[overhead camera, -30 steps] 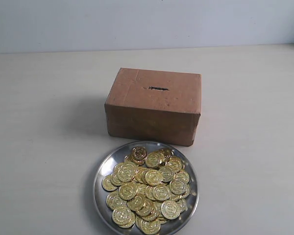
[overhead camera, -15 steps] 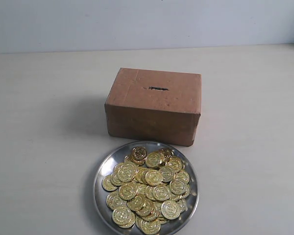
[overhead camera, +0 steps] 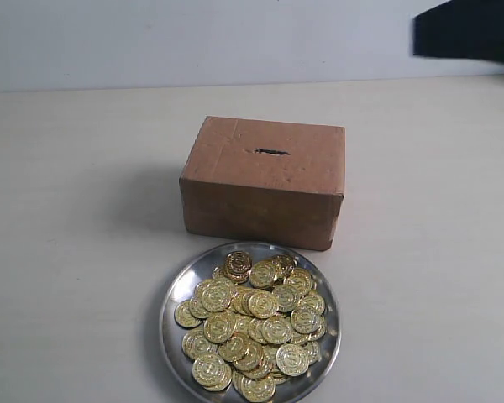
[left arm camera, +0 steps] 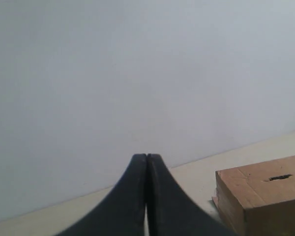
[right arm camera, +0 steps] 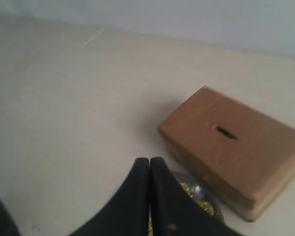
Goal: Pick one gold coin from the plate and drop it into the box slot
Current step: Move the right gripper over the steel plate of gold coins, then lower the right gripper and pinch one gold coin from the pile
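A round silver plate (overhead camera: 178, 290) near the front of the table holds a heap of gold coins (overhead camera: 254, 323). Behind it stands the brown cardboard box (overhead camera: 265, 181) with a dark slot (overhead camera: 270, 152) in its top. A dark part of the right arm (overhead camera: 469, 31) shows at the exterior view's upper right, high above the table. My right gripper (right arm camera: 150, 160) is shut with nothing in it, and the box (right arm camera: 236, 147), slot (right arm camera: 226, 132) and coins (right arm camera: 194, 194) lie beyond it. My left gripper (left arm camera: 146, 156) is shut and empty, with the box (left arm camera: 263, 194) off to one side.
The pale tabletop (overhead camera: 76, 252) spreads wide on both sides of the box and plate. A plain light wall (overhead camera: 193, 38) runs along the back edge.
The dark right arm has come into the exterior view at the upper right. The box, plate and coins have not moved.
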Controlling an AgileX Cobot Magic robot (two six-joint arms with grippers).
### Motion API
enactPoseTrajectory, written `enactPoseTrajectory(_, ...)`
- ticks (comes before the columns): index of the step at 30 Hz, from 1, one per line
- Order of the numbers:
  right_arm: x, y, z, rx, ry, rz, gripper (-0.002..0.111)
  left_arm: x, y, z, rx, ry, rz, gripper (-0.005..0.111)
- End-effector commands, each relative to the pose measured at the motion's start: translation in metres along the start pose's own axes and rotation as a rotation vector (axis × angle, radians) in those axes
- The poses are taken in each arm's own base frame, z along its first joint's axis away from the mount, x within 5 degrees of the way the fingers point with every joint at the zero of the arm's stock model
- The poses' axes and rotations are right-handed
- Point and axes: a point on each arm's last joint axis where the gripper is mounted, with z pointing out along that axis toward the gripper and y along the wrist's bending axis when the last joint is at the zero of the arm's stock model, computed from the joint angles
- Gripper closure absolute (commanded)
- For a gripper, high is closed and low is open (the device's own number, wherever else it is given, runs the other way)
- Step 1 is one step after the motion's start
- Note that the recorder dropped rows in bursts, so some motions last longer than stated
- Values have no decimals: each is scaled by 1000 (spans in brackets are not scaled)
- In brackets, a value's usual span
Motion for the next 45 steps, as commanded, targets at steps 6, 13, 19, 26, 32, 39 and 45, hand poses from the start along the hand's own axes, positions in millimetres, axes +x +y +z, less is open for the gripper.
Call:
enactPoseTrajectory(6, 5, -5, 117, -133, 399, -202, 108, 5, -2, 0, 31, 16, 62, 107)
enactPoseTrajectory(13, 24, 7, 176, -78, 500, -240, 108, 5, -3, 0, 45, 13, 60, 107)
enactPoseTrajectory(19, 49, 23, 228, 23, 558, -309, 108, 5, -3, 0, 45, 13, 57, 107)
enactPoseTrajectory(26, 73, 38, 277, 211, 668, -402, 92, 5, -3, 0, 45, 13, 57, 107)
enactPoseTrajectory(32, 94, 33, 295, 226, 777, -335, 43, 5, -4, 0, 68, 8, 55, 107)
enactPoseTrajectory(39, 112, 26, 303, 254, 854, -309, 45, 5, -4, 0, 71, 8, 52, 107)
enactPoseTrajectory(45, 118, 25, 305, 254, 884, -283, 46, 5, -4, 0, 71, 8, 52, 107)
